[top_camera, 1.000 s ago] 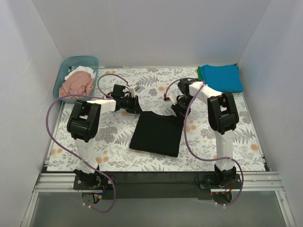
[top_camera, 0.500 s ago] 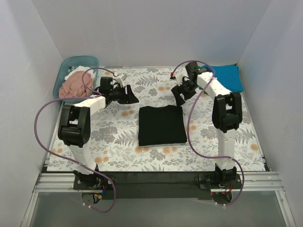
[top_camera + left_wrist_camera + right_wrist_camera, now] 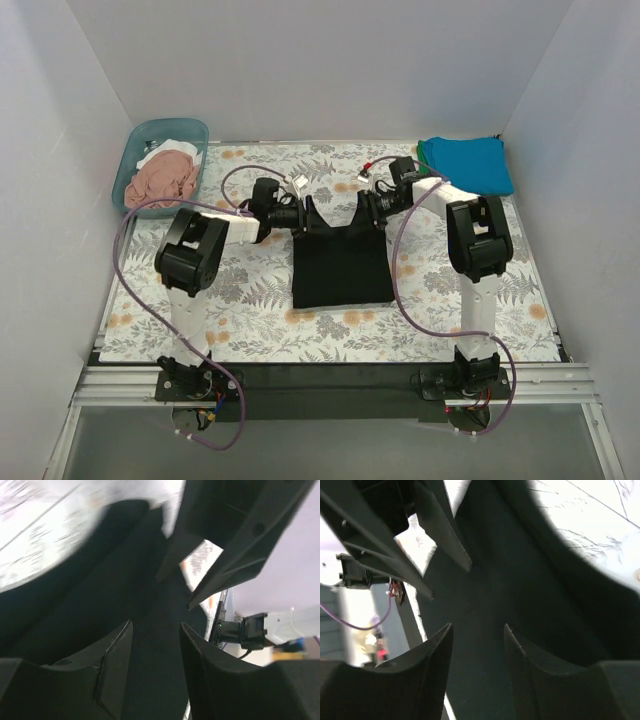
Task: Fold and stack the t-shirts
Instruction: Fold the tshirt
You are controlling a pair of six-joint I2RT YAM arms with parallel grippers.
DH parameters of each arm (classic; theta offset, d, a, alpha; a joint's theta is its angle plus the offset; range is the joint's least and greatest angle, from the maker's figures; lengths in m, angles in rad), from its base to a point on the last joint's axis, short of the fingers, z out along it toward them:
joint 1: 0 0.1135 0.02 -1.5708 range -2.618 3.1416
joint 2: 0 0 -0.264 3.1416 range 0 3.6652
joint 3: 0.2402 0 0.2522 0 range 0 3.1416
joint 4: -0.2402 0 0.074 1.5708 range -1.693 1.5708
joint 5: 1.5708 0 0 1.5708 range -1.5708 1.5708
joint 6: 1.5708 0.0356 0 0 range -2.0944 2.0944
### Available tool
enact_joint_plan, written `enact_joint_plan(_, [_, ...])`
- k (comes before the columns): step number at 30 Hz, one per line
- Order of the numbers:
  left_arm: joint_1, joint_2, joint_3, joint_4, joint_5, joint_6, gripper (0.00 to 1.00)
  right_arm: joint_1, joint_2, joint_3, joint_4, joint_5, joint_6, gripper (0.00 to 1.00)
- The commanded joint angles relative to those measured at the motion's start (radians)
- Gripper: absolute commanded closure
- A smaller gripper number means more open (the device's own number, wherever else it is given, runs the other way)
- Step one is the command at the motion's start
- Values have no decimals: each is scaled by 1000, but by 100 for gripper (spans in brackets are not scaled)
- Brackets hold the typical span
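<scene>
Black t-shirt (image 3: 340, 265): lies mid-table (image 3: 500, 270) as a part-folded rectangle, near edge flat, far corners drawn up toward the two claws.
Left claw (image 3: 298, 215): sits at the far left corner of the black t-shirt; fingers (image 3: 114, 667) apart in the wrist view, dark cloth in the gap; cannot tell whether pinching or merely straddling.
Right claw (image 3: 373, 210): sits at the far right corner; fingers (image 3: 427, 672) likewise apart over dark cloth; cannot tell whether the grip is made.
Finished pile: teal-blue t-shirt (image 3: 468, 165) folded at the far right of the table, over a green t-shirt (image 3: 422, 152) showing only at its edge.
Waiting stock: pink t-shirt (image 3: 160, 178) and white t-shirt (image 3: 168, 148) heaped in the tub (image 3: 133, 152) at far left.
Step in hand (judged): taking both far corners for the next fold.
Risk, uneven grip: likely skews the fold if only one corner catches.
Risk, shallow bite: likely takes the top layer alone and opens the folds beneath.
Risk, dragging: may slide the whole garment instead of folding it, for lack of anything pinning the near edge.
</scene>
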Motion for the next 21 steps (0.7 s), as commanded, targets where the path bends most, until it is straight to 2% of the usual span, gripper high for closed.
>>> enact_joint_plan(1, [33,92,60,55,6,-94,59,-21,71,-8,191,-41,118,50])
enact_joint_plan(3, [56,156,82,33,-23,-80,60,-32,138,18,204,-22,118,57])
enact_joint_plan(6, [105,219,136,-32,-14,-54,61,-42,186,72,201,33,100,58])
enact_joint_plan(8, [152,207,127,-11,37,-121,56,-53,143,105,191,21,115,57])
enact_joint_plan(10, [183,117,96,47,132,-165,53,-59,64,102,188,4,147,50])
enact_joint_plan(11, [185,70,55,50,159,-181,52,-58,16,73,190,2,156,40])
enact_joint_plan(13, [177,-75,-5,69,199,-223,49,-58,-125,26,197,-30,202,31])
enact_joint_plan(16, [131,-217,-138,83,210,-264,48,-36,-266,-162,256,-103,296,27])
enact_joint_plan(17, [113,-242,-203,79,207,-267,48,-10,-320,-277,301,-123,313,27])
enact_joint_plan(21, [5,-287,-318,176,175,-350,47,63,-386,-530,397,-165,353,27])
